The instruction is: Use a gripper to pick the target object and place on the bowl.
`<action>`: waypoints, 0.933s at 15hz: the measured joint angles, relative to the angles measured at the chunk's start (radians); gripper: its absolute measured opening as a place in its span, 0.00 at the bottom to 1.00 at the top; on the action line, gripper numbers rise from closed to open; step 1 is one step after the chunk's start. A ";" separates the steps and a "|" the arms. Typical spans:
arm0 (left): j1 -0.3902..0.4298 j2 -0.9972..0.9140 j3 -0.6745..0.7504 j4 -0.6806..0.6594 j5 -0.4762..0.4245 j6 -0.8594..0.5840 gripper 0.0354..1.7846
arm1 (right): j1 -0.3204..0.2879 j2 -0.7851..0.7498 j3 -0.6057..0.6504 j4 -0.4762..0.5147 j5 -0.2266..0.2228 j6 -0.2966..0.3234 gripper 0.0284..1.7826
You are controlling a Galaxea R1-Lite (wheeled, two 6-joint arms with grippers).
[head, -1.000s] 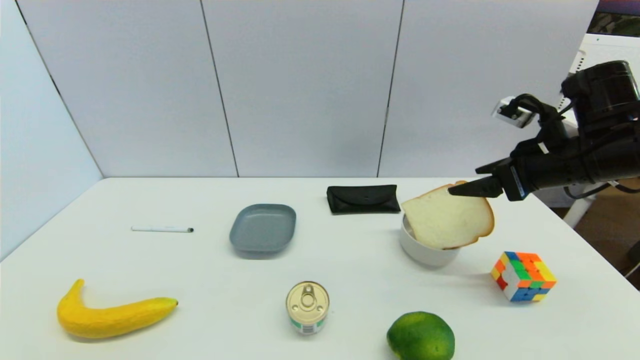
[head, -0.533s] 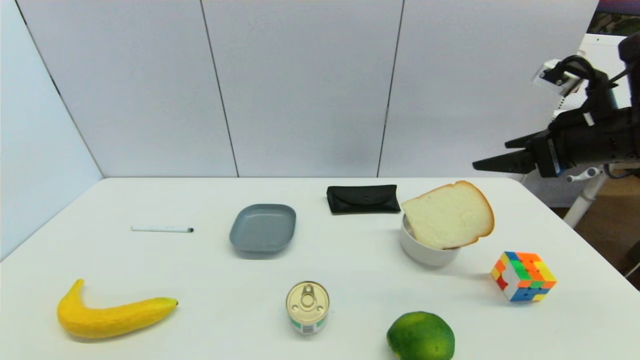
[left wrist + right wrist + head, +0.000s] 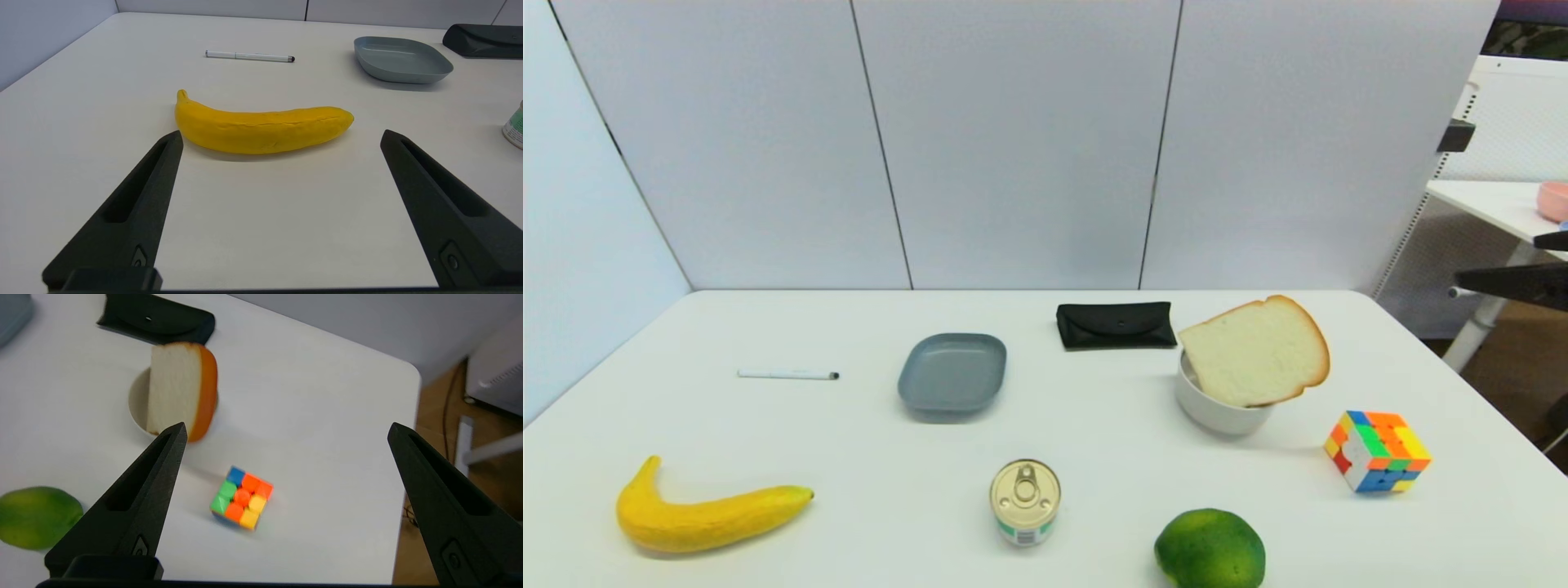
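Toast [image 3: 1255,350] sits tilted on the bowl [image 3: 1217,410], overhanging toward the cube [image 3: 1377,451]. Right gripper [image 3: 286,433] high off the table edge, jaws wide, empty. Left gripper [image 3: 280,136] spread by the banana [image 3: 261,126]. Toast looks light, soft; if regripping, pinch the crust edge.

Our right gripper [image 3: 286,428] hangs high and off to the right side, only its dark fingers [image 3: 1515,282] showing at the edge of the head view, spread wide and holding nothing. Our left gripper [image 3: 280,136] sits low over the near left side, its two pointed fingers [image 3: 135,204] also spread wide apart and empty.
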 joint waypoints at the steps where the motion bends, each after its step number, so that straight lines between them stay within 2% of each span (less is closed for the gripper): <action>1: 0.000 0.000 0.000 0.000 0.000 0.000 0.96 | -0.018 -0.055 0.048 -0.004 -0.001 0.003 0.95; 6: 0.000 0.000 0.000 0.000 0.000 0.000 0.96 | -0.044 -0.407 0.332 -0.050 -0.019 0.066 0.95; 8: 0.000 0.000 0.000 0.000 0.000 0.000 0.96 | -0.042 -0.562 0.441 -0.058 -0.059 0.101 0.95; 10: 0.000 0.000 0.000 0.000 0.000 0.000 0.96 | -0.013 -0.690 0.550 -0.068 -0.134 0.147 0.95; 14: 0.000 0.000 0.000 0.000 0.000 0.000 0.96 | 0.075 -0.875 0.737 -0.123 -0.372 0.301 0.95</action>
